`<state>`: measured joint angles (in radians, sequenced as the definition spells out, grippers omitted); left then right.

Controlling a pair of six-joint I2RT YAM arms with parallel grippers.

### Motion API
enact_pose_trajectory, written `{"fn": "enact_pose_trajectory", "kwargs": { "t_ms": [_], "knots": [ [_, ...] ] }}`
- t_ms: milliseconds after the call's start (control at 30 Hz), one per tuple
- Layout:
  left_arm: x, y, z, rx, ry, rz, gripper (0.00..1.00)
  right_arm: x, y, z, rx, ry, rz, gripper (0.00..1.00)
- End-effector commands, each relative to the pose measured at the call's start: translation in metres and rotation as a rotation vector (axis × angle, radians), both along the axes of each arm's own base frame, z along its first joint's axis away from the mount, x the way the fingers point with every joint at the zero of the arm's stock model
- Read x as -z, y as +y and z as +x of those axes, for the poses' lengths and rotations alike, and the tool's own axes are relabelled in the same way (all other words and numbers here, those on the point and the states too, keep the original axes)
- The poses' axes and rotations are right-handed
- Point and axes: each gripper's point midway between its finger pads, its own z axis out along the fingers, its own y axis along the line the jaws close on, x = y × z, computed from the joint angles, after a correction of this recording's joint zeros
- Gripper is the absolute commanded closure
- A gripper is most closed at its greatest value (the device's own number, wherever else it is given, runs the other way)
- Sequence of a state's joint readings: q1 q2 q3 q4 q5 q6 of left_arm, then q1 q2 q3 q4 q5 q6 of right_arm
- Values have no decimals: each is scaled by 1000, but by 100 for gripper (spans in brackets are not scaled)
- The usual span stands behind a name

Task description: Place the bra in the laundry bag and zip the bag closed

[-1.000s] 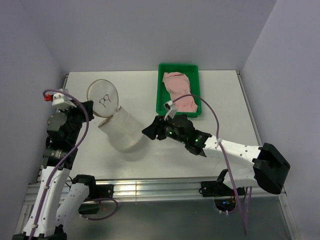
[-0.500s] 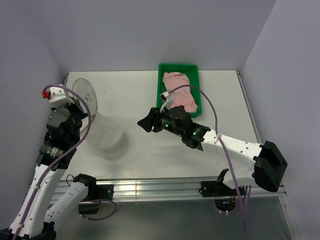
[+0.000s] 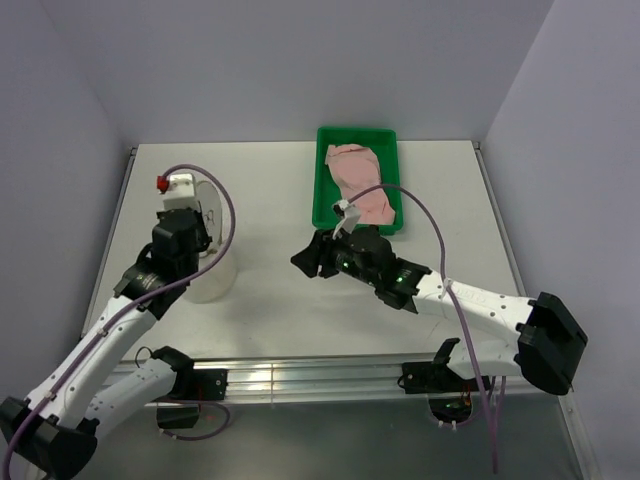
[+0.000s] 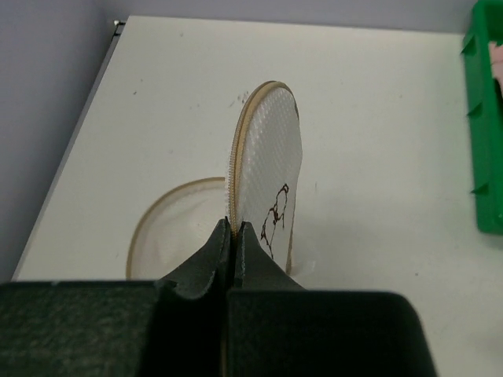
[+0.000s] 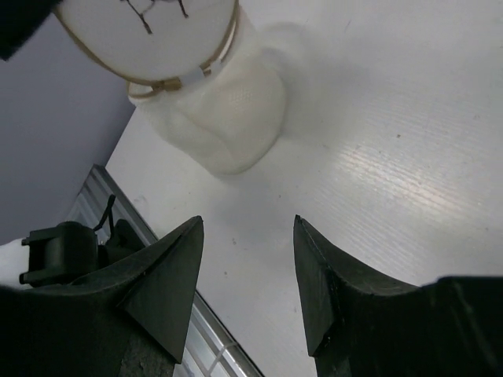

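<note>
The laundry bag (image 3: 208, 275) is a cream mesh bag lying at the table's left. Its round end flap (image 4: 267, 169), with a printed mark, stands upright beside the open tan rim (image 4: 161, 204). My left gripper (image 4: 233, 228) is shut on the flap's tan zipper edge; it also shows in the top view (image 3: 195, 240). My right gripper (image 5: 247, 228) is open and empty above bare table, right of the bag (image 5: 224, 106), and shows in the top view (image 3: 306, 260). The pale pink bra (image 3: 360, 185) lies crumpled in the green tray (image 3: 322, 185).
The green tray stands at the back centre, and its wall shows at the right edge of the left wrist view (image 4: 483, 118). The table's near edge with a metal rail (image 5: 134, 228) shows at the lower left of the right wrist view. Grey walls close in the sides.
The bag has been dragged left and bunched shorter. My left arm swung right over it, still holding the flap, which now stands upright. My right gripper stayed open near the middle.
</note>
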<state>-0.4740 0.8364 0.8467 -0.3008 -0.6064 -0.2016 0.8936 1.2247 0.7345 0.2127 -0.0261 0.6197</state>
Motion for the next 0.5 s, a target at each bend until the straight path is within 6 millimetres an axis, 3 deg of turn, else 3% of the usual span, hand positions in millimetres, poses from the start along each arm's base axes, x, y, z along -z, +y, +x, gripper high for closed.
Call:
{"fn": "enact_pose_trajectory", "kwargs": {
  "t_ms": [0,233,300,433,467],
  "knots": [
    [-6,4,1,-65,-26,38,100,-26,-15,2,33,-77,53,43],
    [18,-31,-6,-6,44,74,100,-21,-39,-5,90,-81,56,43],
    [28,-55,-12,25,70,101,100,-24,-43,-4,107,-83,69,44],
    [50,-67,-35,-101,138,167,100,-24,-53,2,196,-64,110,48],
    [55,-82,-41,-82,140,183,100,-24,-55,2,207,-64,119,48]
  ]
}}
